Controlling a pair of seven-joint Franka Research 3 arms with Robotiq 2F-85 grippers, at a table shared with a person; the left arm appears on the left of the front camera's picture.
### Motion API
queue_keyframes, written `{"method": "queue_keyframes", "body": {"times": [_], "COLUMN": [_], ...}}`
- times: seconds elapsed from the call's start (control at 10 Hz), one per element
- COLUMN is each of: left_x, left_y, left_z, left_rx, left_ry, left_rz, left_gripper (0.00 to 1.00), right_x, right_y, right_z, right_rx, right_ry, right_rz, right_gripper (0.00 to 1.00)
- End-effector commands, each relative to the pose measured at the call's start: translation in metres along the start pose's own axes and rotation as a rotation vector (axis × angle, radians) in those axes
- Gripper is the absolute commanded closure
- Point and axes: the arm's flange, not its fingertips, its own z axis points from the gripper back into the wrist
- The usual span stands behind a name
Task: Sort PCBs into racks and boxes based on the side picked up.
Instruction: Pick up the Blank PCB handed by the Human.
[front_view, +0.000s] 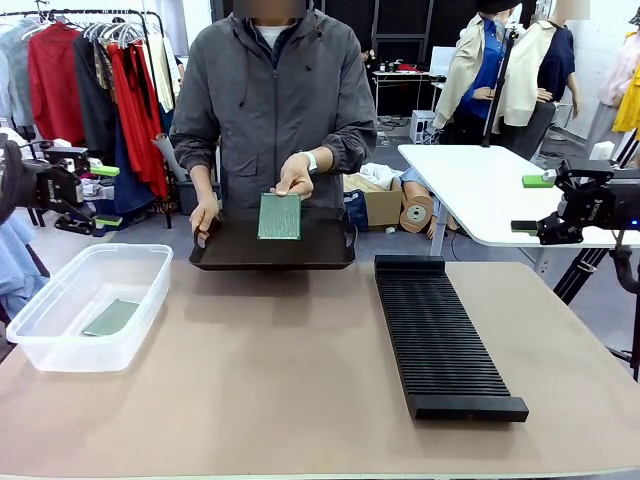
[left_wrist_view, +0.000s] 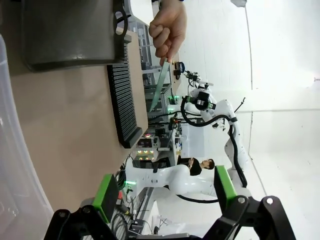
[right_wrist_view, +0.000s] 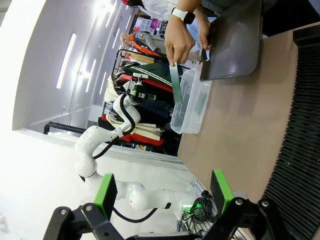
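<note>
Front view: a person's hand (front_view: 295, 178) holds a PCB (front_view: 279, 216) upright over the black tray (front_view: 270, 252) at upper centre, its long axis vertical. The left gripper (front_view: 105, 196), at the left edge, looks nearer to it than the right gripper (front_view: 530, 205). Left wrist view: jaws wide, empty. Right wrist view: likewise.

No lettering, label or number is legible on anything here.

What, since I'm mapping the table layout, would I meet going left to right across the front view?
clear tub → black tray → black rack
</note>
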Motion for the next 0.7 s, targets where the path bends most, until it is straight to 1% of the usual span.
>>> {"method": "queue_keyframes", "body": {"times": [0.0, 0.3, 0.4, 0.6], "left_x": [0.008, 0.018, 0.021, 0.029], "left_y": [0.014, 0.029, 0.031, 0.038], "left_z": [-0.019, -0.056, -0.069, -0.098], "left_rx": [-0.034, -0.050, -0.076, -0.130], "left_ry": [0.007, 0.056, 0.082, 0.130], "left_rz": [-0.060, -0.143, -0.177, -0.204], "left_gripper": [0.00, 0.00, 0.00, 0.00], "right_x": [0.001, 0.001, 0.001, 0.001], "right_y": [0.003, 0.003, 0.003, 0.003], "right_z": [0.002, 0.002, 0.002, 0.002], "right_rx": [-0.002, -0.002, -0.002, -0.002], "right_ry": [0.012, 0.012, 0.012, 0.012], "right_rz": [-0.001, -0.001, -0.001, -0.001], "right_gripper": [0.00, 0.00, 0.00, 0.00]}}
